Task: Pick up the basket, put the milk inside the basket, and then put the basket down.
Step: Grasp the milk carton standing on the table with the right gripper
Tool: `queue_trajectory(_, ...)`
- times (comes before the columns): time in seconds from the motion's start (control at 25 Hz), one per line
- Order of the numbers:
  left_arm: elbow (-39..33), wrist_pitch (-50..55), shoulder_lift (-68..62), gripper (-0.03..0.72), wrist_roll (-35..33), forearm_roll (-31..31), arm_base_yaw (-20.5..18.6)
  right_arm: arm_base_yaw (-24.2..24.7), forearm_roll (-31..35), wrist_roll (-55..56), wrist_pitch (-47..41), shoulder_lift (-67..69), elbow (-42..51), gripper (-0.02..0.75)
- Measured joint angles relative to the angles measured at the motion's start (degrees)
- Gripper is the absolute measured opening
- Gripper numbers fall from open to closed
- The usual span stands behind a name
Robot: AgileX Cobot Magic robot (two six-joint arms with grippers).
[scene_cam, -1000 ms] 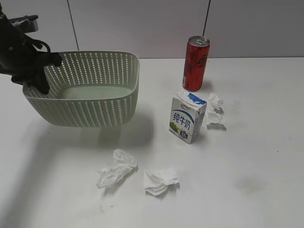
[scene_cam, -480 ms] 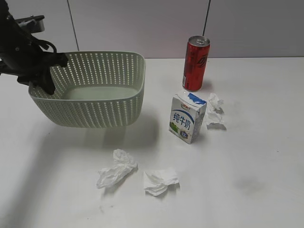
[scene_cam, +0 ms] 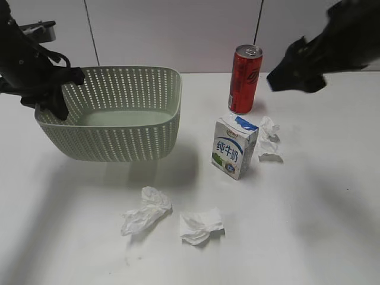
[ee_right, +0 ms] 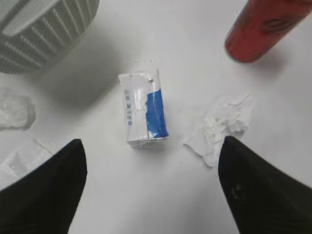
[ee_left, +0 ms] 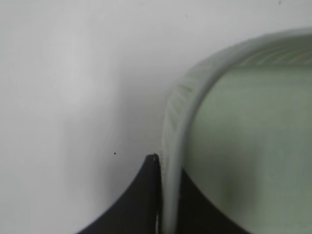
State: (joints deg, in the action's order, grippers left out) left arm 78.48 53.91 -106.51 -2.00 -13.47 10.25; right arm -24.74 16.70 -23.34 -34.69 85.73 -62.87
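The pale sage-green basket (scene_cam: 119,119) hangs tilted above the table on the left, its left rim clamped by my left gripper (scene_cam: 52,95). In the left wrist view the basket rim (ee_left: 178,126) runs between the two dark jaws of my left gripper (ee_left: 168,195). The milk (scene_cam: 234,147), a white carton with a blue top, stands upright right of the basket. My right gripper (scene_cam: 297,71) hovers high at the upper right, open and empty. In the right wrist view the milk (ee_right: 144,111) lies ahead of the wide-spread jaws of my right gripper (ee_right: 151,170).
A red can (scene_cam: 245,78) stands behind the milk. Crumpled tissues lie right of the milk (scene_cam: 267,139) and in front of the basket (scene_cam: 145,211), (scene_cam: 200,227). A white wall closes the back of the white table (scene_cam: 320,208).
My right arm has come into the exterior view at the upper right. The basket moved right at first with my left gripper, then held almost still.
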Motion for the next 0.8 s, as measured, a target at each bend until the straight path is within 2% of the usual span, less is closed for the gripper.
queue_trajectory(0.28,0.00,0.11,0.04,0.000,0.00,-0.25,0.00,-0.83,-0.14,0.00,4.15,14.30,-0.18,0.646)
queue_trajectory(0.56,0.00,0.17,0.04,0.000,0.00,-0.25,0.00,-0.83,0.02,-0.84,9.94,21.38,-1.32,0.646)
queue_trajectory(0.8,0.00,0.27,0.04,0.000,0.00,-0.24,0.00,-0.83,4.33,-6.47,12.37,25.57,-2.31,0.633)
